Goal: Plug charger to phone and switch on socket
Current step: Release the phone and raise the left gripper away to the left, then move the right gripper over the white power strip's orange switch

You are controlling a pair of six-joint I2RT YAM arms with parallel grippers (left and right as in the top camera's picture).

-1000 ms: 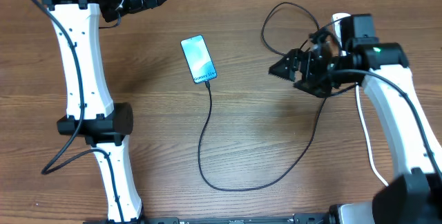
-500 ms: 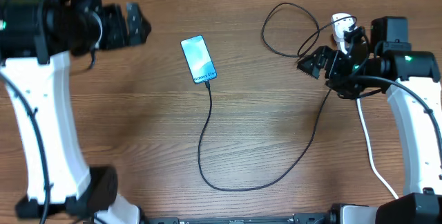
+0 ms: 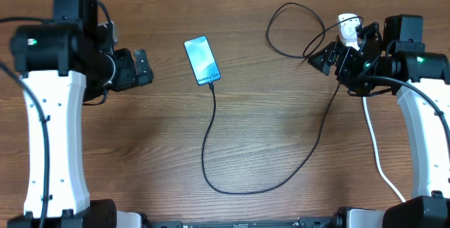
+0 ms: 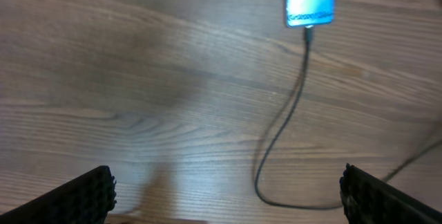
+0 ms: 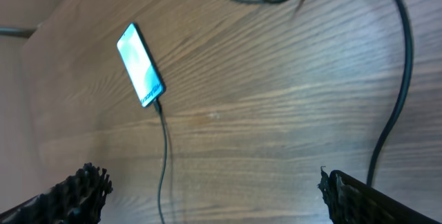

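Right arm (image 3: 422, 136) hid most of the socket (image 3: 344, 22). Left claw (image 3: 145, 68) and right claw (image 3: 322, 55) gaped open. The phone (image 3: 202, 60) lay lengthwise front-to-back, slightly tilted.

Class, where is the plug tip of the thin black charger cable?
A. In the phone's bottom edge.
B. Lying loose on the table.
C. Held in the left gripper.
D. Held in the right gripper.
A: the charger cable runs its tip into the bottom edge of the phone, as the overhead and left wrist views show.
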